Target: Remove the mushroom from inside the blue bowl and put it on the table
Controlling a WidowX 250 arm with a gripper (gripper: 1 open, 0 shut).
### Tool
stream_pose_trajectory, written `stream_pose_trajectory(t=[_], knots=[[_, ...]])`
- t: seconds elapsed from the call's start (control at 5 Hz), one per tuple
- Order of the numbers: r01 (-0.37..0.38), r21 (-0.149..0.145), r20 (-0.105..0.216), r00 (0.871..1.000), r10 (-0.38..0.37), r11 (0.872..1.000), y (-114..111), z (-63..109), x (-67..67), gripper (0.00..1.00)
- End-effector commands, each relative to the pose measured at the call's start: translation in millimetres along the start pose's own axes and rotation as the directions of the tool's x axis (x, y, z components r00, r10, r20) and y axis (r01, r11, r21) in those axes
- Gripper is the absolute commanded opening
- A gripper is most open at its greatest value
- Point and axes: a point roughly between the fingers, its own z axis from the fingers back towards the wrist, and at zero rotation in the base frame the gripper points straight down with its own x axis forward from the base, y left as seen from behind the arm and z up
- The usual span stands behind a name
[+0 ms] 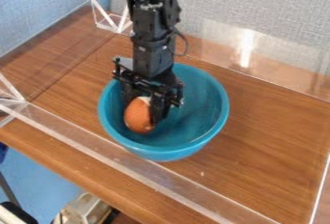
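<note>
The blue bowl (194, 126) sits on the wood-grain table (271, 170) near the front acrylic wall. My gripper (142, 113) points straight down over the bowl's left half, its black fingers (122, 95) closed around the orange-brown mushroom (138, 113). The mushroom hangs between the fingers, below the height of the bowl's left rim. Its stem is hidden by the fingers.
Clear acrylic walls (154, 175) edge the table at the front, left and back. A clear acrylic bracket (112, 15) stands at the back left corner. Bare wood lies to the left (65, 69) and right of the bowl.
</note>
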Motion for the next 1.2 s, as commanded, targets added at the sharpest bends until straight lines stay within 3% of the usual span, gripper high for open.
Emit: stream_pose_trajectory(t=[0.0, 0.2, 1.0], knots=[[-0.007, 0.011, 0.099, 0.995, 0.006, 1.0, 6, 30.5, 7.3, 0.0], [-0.003, 0.009, 0.115, 0.993, 0.002, 1.0, 6, 38.6, 6.6, 0.0], [0.007, -0.003, 0.141, 0.99, -0.006, 1.0, -1, 42.1, 6.8, 0.0]])
